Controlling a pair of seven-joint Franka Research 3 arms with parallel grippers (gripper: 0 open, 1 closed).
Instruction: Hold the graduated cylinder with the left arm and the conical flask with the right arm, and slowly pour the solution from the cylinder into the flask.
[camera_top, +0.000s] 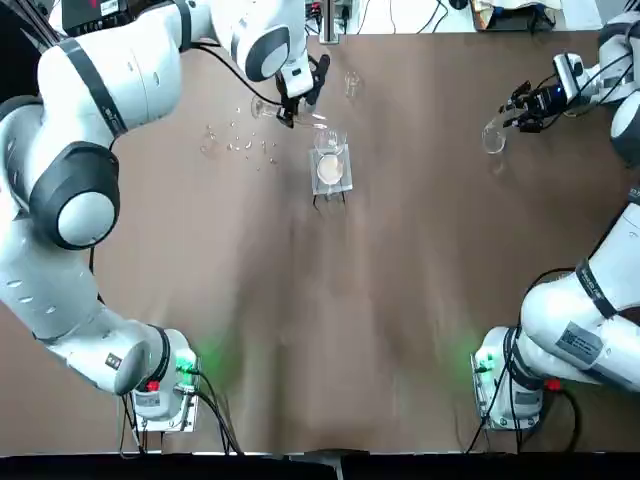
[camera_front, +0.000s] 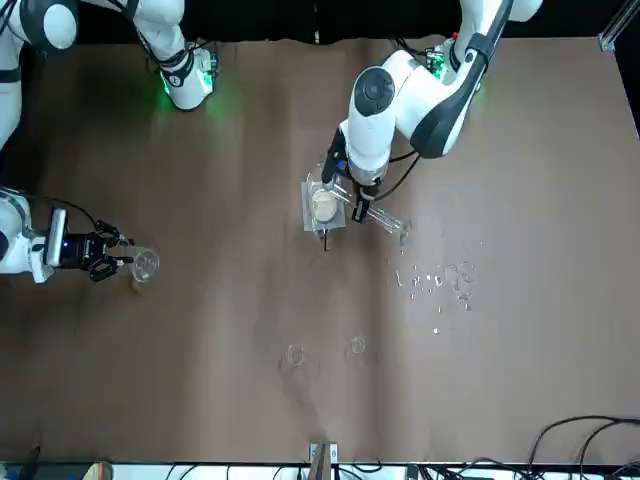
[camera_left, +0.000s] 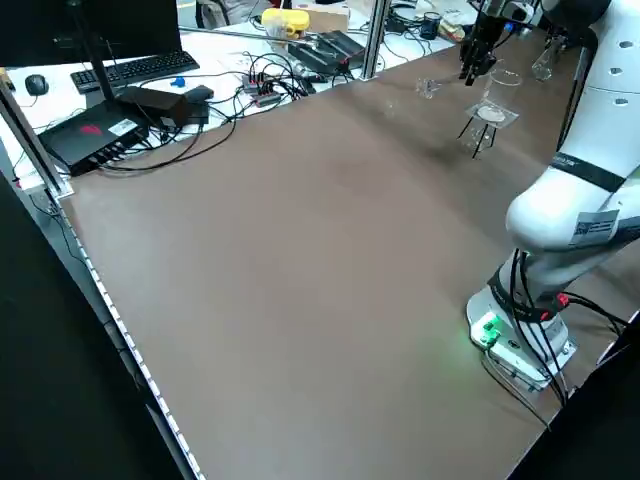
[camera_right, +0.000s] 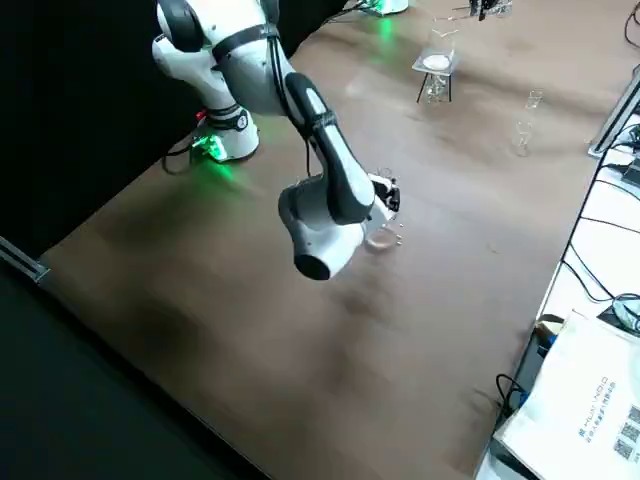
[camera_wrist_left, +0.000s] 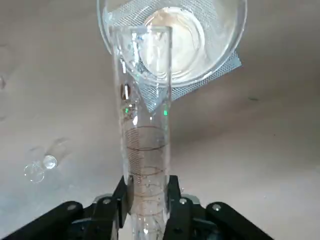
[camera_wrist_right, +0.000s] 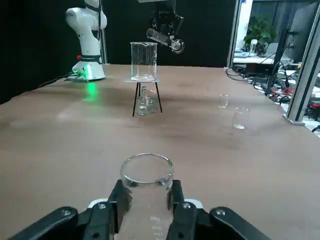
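Note:
My left gripper (camera_top: 297, 100) is shut on the graduated cylinder (camera_top: 312, 118), a slim clear tube with brown marks. It hangs tilted, almost level, above the table at the far middle. In the left wrist view the fingers (camera_wrist_left: 120, 200) clamp the cylinder (camera_wrist_left: 145, 125) low on its tube, and its open end reaches the rim of a beaker (camera_wrist_left: 200, 45). Far to the right, my right gripper (camera_top: 518, 112) is shut on the neck of the conical flask (camera_top: 493, 138). The flask (camera_wrist_right: 147, 172) stands upright, mouth up, well apart from the cylinder (camera_wrist_right: 165, 40).
The clear beaker (camera_top: 330, 165) sits on a white square stand with thin legs, right beside the cylinder. Tiny glass bits (camera_top: 240, 145) lie scattered left of it. Small glass cups (camera_front: 295, 357) (camera_front: 356, 346) stand near the far edge. Cables and equipment lie beyond the table.

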